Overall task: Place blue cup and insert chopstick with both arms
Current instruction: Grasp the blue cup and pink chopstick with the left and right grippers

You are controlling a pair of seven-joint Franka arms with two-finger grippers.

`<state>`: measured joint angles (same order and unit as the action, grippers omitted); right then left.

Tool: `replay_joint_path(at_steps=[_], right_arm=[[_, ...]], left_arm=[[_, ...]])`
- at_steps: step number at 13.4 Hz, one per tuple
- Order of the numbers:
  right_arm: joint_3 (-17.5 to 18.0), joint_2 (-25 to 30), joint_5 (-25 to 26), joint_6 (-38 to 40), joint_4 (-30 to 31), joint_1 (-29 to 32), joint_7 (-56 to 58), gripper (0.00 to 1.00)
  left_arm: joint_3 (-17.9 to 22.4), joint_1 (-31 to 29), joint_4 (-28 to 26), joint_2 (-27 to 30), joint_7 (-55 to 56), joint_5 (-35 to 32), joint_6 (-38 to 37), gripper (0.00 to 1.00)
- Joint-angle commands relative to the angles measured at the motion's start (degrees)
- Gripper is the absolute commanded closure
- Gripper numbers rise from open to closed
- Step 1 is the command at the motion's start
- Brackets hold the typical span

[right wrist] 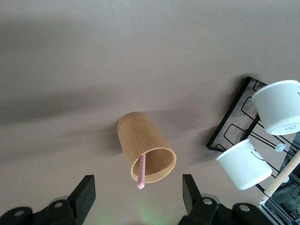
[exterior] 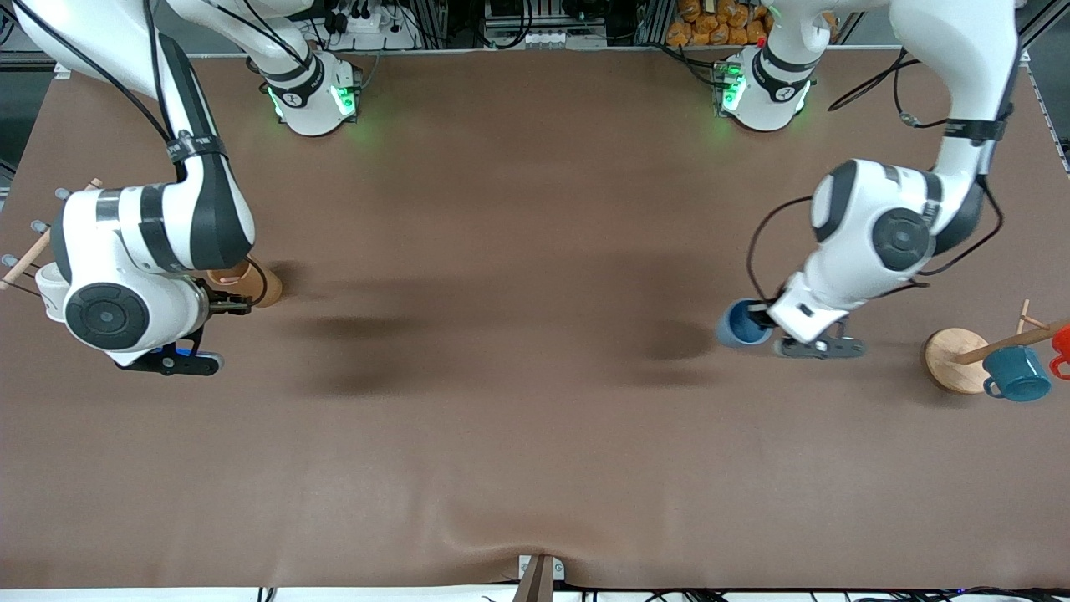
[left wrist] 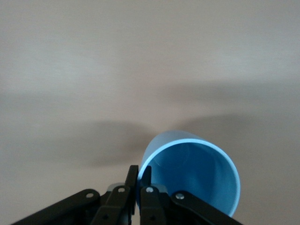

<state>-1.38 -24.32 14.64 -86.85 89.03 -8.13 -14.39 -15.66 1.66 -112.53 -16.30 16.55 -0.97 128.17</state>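
My left gripper (exterior: pixel 759 319) is shut on the rim of the light-blue cup (exterior: pixel 741 326), toward the left arm's end of the table. In the left wrist view the fingers (left wrist: pixel 133 180) pinch the cup's wall and the cup (left wrist: pixel 197 174) tilts with its mouth open to the camera. I cannot tell whether it touches the table. My right gripper (exterior: pixel 227 303) is open, right by a brown cylinder cup (exterior: pixel 251 284). In the right wrist view the pale pink chopstick (right wrist: pixel 141 172) leans out of that brown cup (right wrist: pixel 144 149), and the gripper (right wrist: pixel 138 192) is wide open and empty just short of the stick's tip.
A wooden mug rack (exterior: pixel 955 361) with a teal mug (exterior: pixel 1016 374) and a red mug (exterior: pixel 1062 344) stands at the left arm's end. A black wire rack (right wrist: pixel 233 119) with white cups (right wrist: pixel 243 164) stands beside the brown cup at the right arm's end.
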Motion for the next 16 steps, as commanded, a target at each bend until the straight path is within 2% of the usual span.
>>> replay_joint_path(at_steps=[1,5,7,9,13,15,16], right_arm=[[0.1,0.3,3.1,0.2,2.8,0.0,-0.8,0.21],[0.2,0.3,3.2,1.9,4.0,-0.8,-0.8,0.33],[0.2,0.4,3.2,1.9,4.4,-1.2,-0.9,0.45],[0.2,0.3,3.2,1.4,4.9,-1.0,-0.8,0.45],[0.3,0.5,3.2,0.5,6.1,-0.8,-0.8,0.48],[0.3,0.9,3.1,0.4,6.9,-0.9,-0.8,0.51],[0.3,0.9,3.1,0.4,6.9,-0.9,-0.8,0.59]], left_arm=[[-1.6,6.7,3.2,-1.6,9.7,-1.1,-1.4,1.00],[-1.4,18.5,8.6,-6.6,23.4,-1.5,-1.3,1.00],[-1.4,23.2,10.8,-9.3,29.8,-3.2,-1.2,1.00],[-1.4,27.6,11.6,-11.9,35.1,-4.6,-0.6,1.00],[-1.3,32.2,12.2,-15.6,43.9,-5.2,3.9,1.00],[-1.3,33.1,12.2,-16.6,48.0,-8.7,5.2,1.00],[-1.4,33.1,12.2,-16.8,49.4,-10.5,5.2,1.00]])
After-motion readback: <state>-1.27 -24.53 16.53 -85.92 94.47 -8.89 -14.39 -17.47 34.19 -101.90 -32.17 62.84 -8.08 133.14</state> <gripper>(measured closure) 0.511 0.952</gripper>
